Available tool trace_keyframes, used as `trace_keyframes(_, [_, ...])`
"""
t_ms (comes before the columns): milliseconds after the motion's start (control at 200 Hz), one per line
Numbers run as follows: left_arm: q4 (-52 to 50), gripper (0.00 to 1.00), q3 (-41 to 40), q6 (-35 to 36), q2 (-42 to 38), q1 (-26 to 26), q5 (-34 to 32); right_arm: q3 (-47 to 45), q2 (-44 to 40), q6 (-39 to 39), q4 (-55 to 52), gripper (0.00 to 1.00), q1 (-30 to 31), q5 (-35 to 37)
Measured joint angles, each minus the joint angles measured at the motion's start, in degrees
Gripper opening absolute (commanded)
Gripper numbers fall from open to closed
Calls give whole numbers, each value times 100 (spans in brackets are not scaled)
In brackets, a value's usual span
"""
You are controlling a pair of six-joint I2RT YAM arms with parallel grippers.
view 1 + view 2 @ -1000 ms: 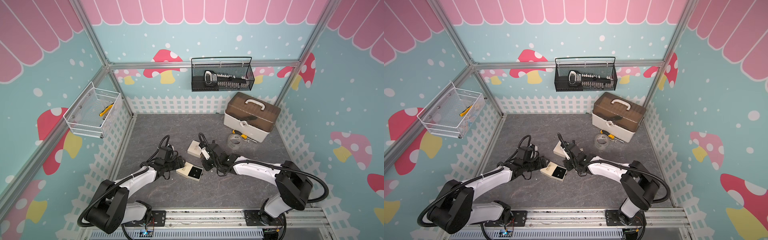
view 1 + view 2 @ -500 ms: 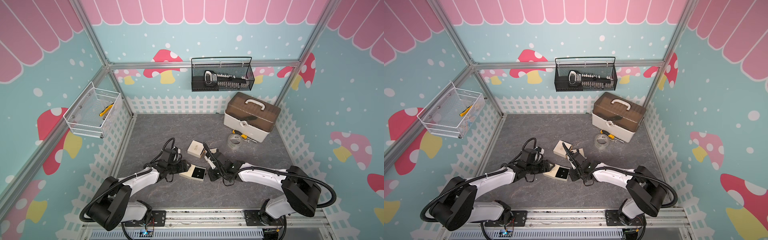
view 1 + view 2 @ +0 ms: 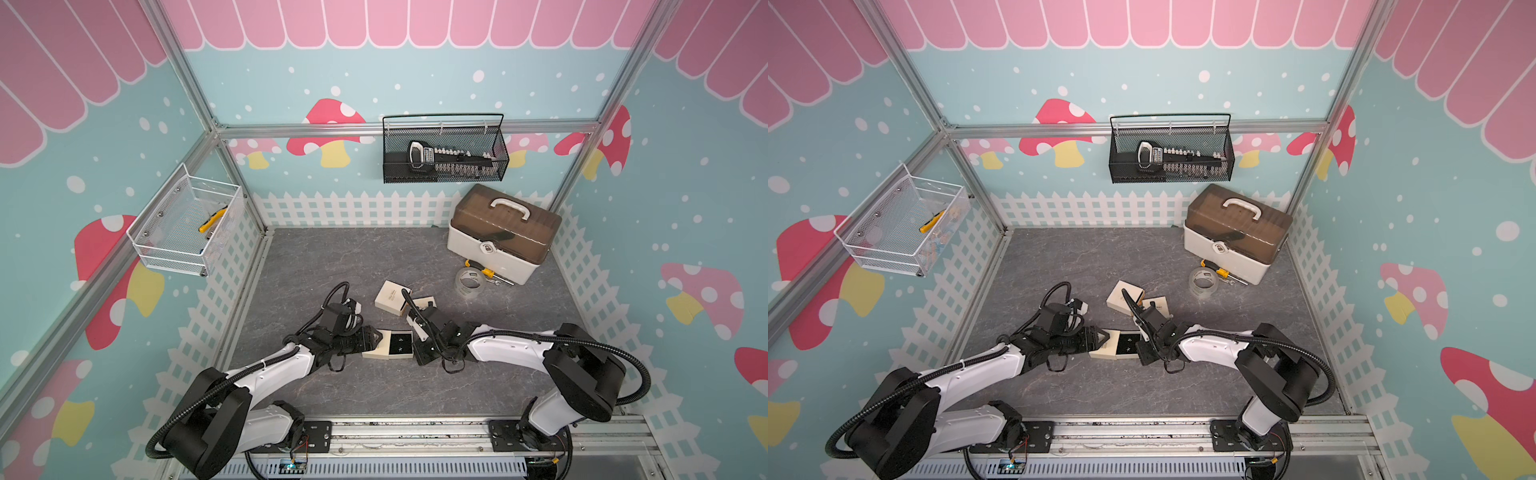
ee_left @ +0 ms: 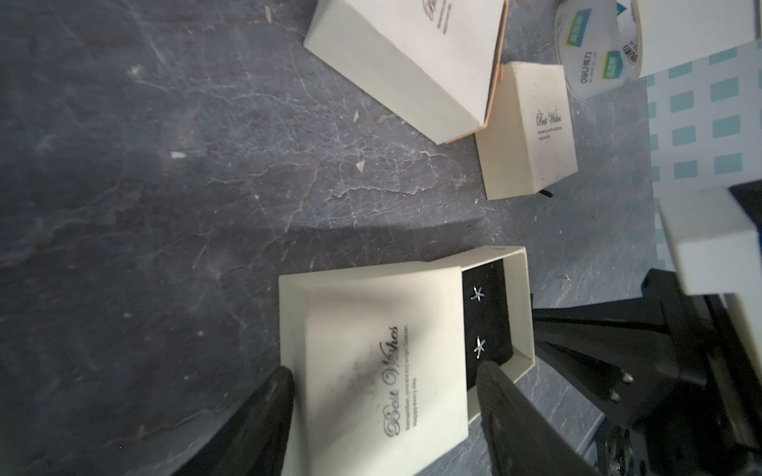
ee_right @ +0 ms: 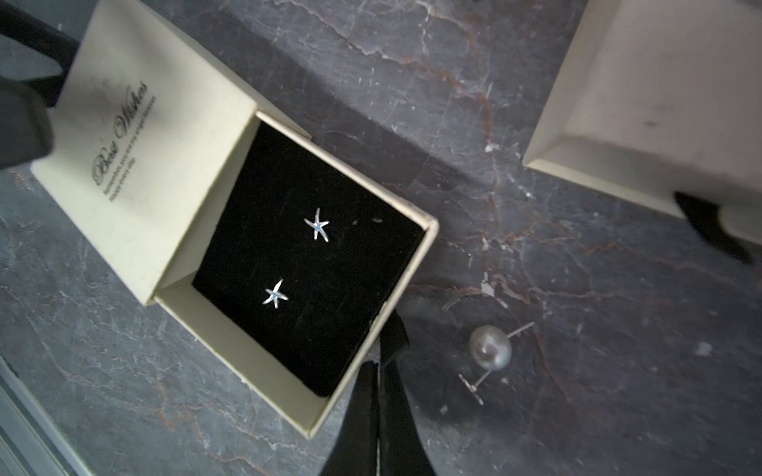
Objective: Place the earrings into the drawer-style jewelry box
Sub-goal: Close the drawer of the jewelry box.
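Clock read from above, 12 = back wall.

- Nearest the front rail (image 3: 395,432), both arms reach to one spot mid-mat (image 3: 332,257).
- left gripper (image 3: 374,338) comes in from 9. Its fingers (image 4: 280,383) are clamped across the cream sleeve (image 4: 371,350) of the jewelry box (image 3: 380,352).
- right gripper (image 5: 377,366) comes in from 3, jaws pressed together. It's pinching what looks like the black pull tab (image 5: 391,329) on the end wall of the drawer (image 5: 231,342).
- The drawer is slid out toward 3, black pad (image 5: 330,296) exposed.
- earrings (image 5: 275,293): two star studs on that pad, lined up roughly 12–6, so already inside the drawer. They're at 9 from the right tips, just past the end wall. Both grippers are close.
- Slide axis runs 9–3. My read: the remaining move is a straight push toward 9 while left holds the sleeve.
- A loose pearl stud (image 5: 490,350) lies on the mat just beside the right tips and could get swept.
- Farther back at 12 are two spare beige boxes (image 3: 390,296).
- Beyond, at 1–2: tape roll (image 3: 469,282), toolbox (image 3: 503,232).
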Motion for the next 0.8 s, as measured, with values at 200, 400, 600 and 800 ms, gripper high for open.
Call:
trace_keyframes(200, [153,67,-31,-24,76,-118,83,55,162,-2,308,0,0,-195])
trace_keyframes(400, [249,67,-31,-50,221,-116,7,243,437,-28,555,0,0,-313])
trace_keyframes(600, [413,67,-31,-219,404,72,-70,573,785,-42,798,0,11,-527])
trace_keyframes(800, [601,67,-31,-337,415,616,-2,968,1143,-31,1113,0,39,-769])
